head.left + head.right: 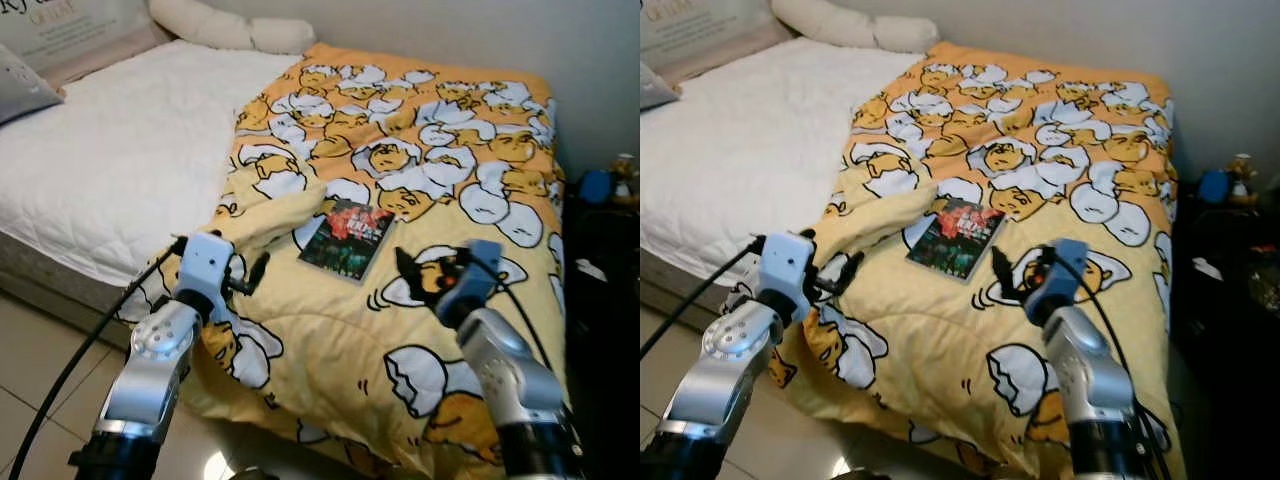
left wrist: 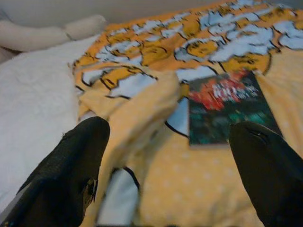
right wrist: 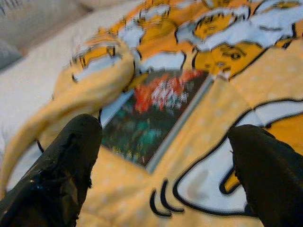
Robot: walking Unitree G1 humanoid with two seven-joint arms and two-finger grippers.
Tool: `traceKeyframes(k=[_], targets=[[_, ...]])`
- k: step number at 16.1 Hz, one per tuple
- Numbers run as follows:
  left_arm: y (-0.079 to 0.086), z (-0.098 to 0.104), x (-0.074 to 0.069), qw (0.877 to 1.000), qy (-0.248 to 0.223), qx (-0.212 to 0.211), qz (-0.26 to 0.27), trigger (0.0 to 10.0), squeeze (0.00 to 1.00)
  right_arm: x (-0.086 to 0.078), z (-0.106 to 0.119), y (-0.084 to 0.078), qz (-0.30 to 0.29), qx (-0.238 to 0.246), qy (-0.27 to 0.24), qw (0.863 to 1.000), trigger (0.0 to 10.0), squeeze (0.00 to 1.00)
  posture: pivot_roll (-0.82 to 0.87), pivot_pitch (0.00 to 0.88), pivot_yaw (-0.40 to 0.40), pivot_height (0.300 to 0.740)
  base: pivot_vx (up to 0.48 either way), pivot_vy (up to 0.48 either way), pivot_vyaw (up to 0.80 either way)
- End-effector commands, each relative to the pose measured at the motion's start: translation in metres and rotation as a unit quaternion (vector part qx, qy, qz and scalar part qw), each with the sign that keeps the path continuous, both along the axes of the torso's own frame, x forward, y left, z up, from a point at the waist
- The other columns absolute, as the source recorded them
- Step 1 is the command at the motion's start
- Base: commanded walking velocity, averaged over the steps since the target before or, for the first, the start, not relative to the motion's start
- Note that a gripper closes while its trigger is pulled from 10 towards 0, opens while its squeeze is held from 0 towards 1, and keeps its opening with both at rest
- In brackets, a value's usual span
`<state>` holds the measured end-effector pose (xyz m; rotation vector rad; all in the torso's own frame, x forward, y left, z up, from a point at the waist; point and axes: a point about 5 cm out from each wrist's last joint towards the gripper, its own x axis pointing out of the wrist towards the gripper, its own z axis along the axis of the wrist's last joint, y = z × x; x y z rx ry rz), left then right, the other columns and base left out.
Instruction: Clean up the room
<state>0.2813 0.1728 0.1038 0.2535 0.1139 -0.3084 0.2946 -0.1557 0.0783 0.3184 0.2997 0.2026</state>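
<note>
- The step in hand looks like the approach to the book (image 1: 346, 239), the one loose item on the bed; nothing is held yet, so the tidying of it has not begun.
- The left gripper (image 1: 251, 275) sits in the lower left of the head view, over the turned-back edge of the blanket (image 1: 420, 150), its fingers spread wide and holding nothing. In its wrist view the two black fingers (image 2: 71, 175) frame the blanket fold and the book.
- The book lies flat at the centre of the head view, dark cover up with white lettering on a red patch, on the yellow egg-character blanket, just right of a raised fold of that blanket.
- The right gripper (image 1: 415, 270) sits right of centre, just beside the book's near right corner, fingers also wide apart and bare.
- Next move, as I judge it: one gripper must come down over an edge of the book and close on it; the soft blanket may give under the fingers, and the thin cover offers little to pinch.
- The bed (image 1: 110, 160) has a white quilted mattress cover showing in the left half, with pillows (image 1: 230, 28) in the upper left against a pale wall.
- Pale floor tiles (image 1: 30, 370) show at lower left; a dark bedside area with a blue object (image 1: 597, 185) is at the right edge.
</note>
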Motion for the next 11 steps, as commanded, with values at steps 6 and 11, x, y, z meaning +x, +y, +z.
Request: traceKeyframes(k=[6, 11], targets=[[0.005, 0.002, -0.002, 0.998, -0.012, -0.028, 0.062, 10.0, 0.54, -0.022, 0.017, -0.001, -0.031, -0.039, -0.05, 0.998, 10.0, 0.0, -0.08, 0.0, 0.04, 0.74, 0.0, 0.0, 0.0], [-0.005, 0.004, 0.002, 0.999, -0.013, -0.02, 0.038, 10.0, 0.24, -0.041, 0.011, -0.003, -0.054, -0.052, -0.046, 0.996, 10.0, 0.0, -0.1, 0.0, 0.056, 0.74, 0.0, 0.0, 0.0]])
